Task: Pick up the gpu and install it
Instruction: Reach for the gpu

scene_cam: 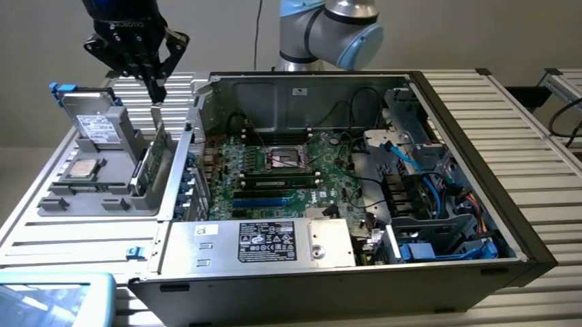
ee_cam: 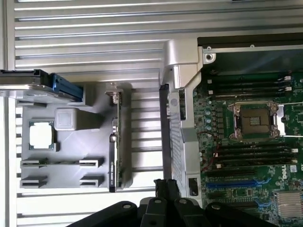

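Observation:
The gpu [scene_cam: 155, 158] stands on edge in a slot of the grey parts holder [scene_cam: 86, 194], left of the open computer case in the exterior view. Its green board faces the case. My gripper [scene_cam: 157, 94] hangs a little above the card's top end, apart from it, fingers shut with nothing between them. The wrist view looks straight down: the gpu [ee_cam: 115, 137] appears edge-on as a thin strip in the holder [ee_cam: 71, 156], and my shut gripper [ee_cam: 165, 183] sits between the card and the case wall. The motherboard [scene_cam: 282, 170] lies open inside the case.
The holder also carries a silver hard drive [scene_cam: 95, 126] with blue tabs and a processor chip [scene_cam: 82, 169]. Inside the case are a labelled power supply [scene_cam: 264, 242], a drive cage with blue cables [scene_cam: 437, 218] and memory sticks [ee_cam: 251, 153]. The slatted table [scene_cam: 536, 129] surrounds everything.

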{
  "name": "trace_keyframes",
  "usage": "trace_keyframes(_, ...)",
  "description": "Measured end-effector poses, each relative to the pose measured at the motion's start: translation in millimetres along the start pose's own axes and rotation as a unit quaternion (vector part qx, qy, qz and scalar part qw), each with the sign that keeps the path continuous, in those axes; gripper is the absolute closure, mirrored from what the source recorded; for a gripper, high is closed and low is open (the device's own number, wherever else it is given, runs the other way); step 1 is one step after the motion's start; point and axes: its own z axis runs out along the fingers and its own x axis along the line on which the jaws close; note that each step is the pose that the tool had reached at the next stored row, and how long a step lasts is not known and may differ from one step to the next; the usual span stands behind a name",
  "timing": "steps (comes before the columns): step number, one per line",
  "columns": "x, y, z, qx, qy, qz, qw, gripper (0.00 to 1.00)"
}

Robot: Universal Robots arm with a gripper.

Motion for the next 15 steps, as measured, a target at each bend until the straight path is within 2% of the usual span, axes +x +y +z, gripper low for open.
trace_keyframes(8,19.6,-1.5,1.6,0.0000,0.0002,-0.001,1.0000,0.88)
trace_keyframes(13,26.0,-1.7,5.6,0.0000,0.0007,-0.008,1.0000,0.88)
trace_keyframes(15,29.2,-1.9,6.5,0.0001,0.0019,-0.011,0.9999,0.88)
